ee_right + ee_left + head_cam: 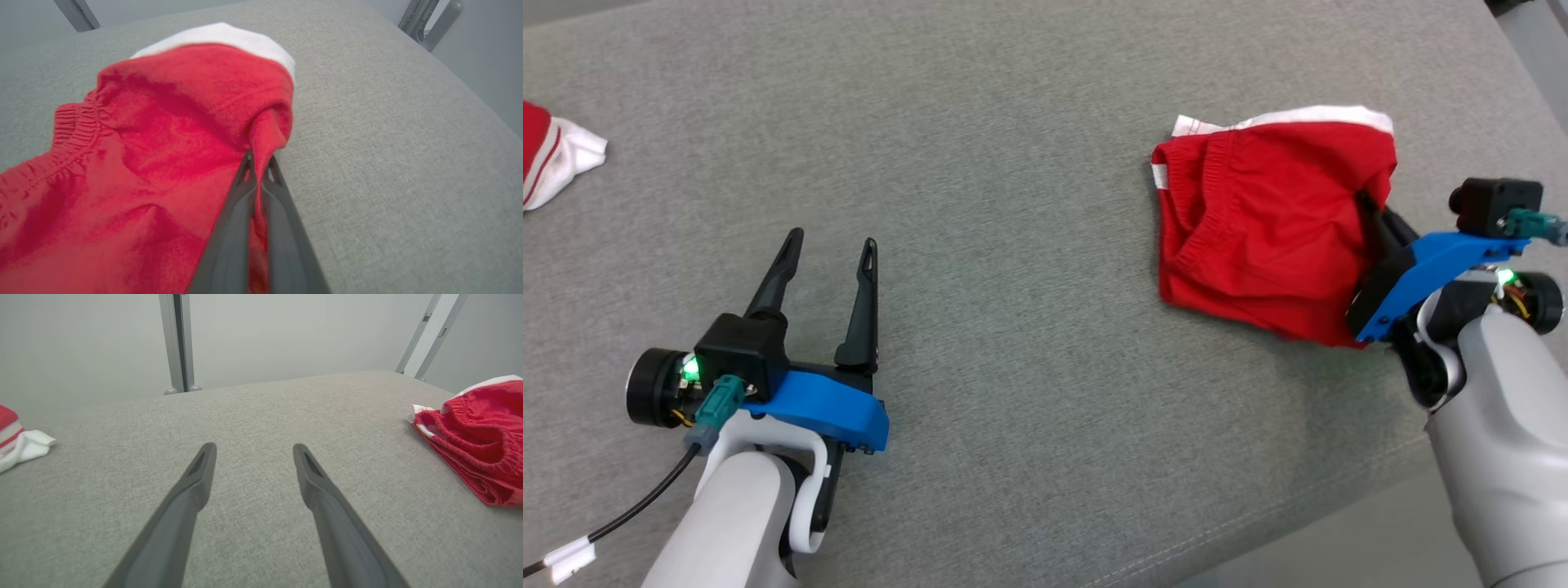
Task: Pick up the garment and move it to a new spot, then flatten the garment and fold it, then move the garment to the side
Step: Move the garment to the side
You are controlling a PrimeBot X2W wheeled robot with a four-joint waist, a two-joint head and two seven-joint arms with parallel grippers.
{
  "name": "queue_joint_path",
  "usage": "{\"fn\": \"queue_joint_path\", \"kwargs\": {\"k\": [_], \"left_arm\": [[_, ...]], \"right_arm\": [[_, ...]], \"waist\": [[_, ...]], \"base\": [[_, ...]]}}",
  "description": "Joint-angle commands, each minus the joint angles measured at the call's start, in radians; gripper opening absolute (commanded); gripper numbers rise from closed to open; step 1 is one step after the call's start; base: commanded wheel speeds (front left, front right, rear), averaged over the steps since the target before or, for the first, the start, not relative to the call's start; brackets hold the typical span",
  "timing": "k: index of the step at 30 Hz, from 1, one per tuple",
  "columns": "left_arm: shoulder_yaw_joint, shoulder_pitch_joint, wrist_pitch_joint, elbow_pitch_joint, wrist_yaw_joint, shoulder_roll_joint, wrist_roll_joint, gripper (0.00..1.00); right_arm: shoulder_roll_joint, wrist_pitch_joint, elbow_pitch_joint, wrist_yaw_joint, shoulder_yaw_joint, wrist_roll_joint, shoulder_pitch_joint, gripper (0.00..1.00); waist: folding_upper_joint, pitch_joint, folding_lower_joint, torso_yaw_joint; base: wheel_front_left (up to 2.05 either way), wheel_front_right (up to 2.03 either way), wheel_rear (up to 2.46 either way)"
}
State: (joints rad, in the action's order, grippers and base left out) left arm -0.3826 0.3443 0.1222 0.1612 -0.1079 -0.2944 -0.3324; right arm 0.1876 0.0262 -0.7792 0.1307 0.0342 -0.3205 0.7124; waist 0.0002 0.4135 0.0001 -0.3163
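A bench (1029,98) covered in grey woven fabric carries everything. Its right edge is rounded, and a paler floor (1307,547) shows past its near right corner. Far to the left on the bench lies a crumpled cloth (556,159), red with white stripes and a white end, partly cut off by the picture's edge. Beyond the bench's far edge an upright metal post (177,343) stands against a plain pale wall (286,335). Two slanted metal struts (429,339) rise side by side past the far right corner.
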Motion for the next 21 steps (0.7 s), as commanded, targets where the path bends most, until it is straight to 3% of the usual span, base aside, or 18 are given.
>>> {"fn": "queue_joint_path", "kwargs": {"k": [1, 7, 21], "left_arm": [[0.0, 0.011, -0.005, -0.011, -0.008, -0.01, 0.007, 1.0], [0.002, 0.016, -0.018, -0.057, -0.018, -0.019, 0.008, 1.0], [0.013, -0.005, -0.034, -0.165, -0.036, -0.024, -0.019, 1.0]], "right_arm": [[0.01, -0.017, -0.012, 0.0, -0.004, 0.008, 0.034, 0.0], [0.063, -0.042, -0.092, 0.0, -0.02, 0.06, 0.124, 0.0], [0.29, -0.073, -0.216, 0.0, -0.135, 0.242, 0.286, 0.0]], "waist": [[-0.0002, 0.004, -0.0001, 0.011], [-0.0002, 0.02, -0.0001, 0.068], [-0.0002, 0.079, -0.0001, 0.197]], "base": [[0.0, 0.0, 0.0], [0.0, 0.0, 0.0], [0.0, 0.0, 0.0]]}}
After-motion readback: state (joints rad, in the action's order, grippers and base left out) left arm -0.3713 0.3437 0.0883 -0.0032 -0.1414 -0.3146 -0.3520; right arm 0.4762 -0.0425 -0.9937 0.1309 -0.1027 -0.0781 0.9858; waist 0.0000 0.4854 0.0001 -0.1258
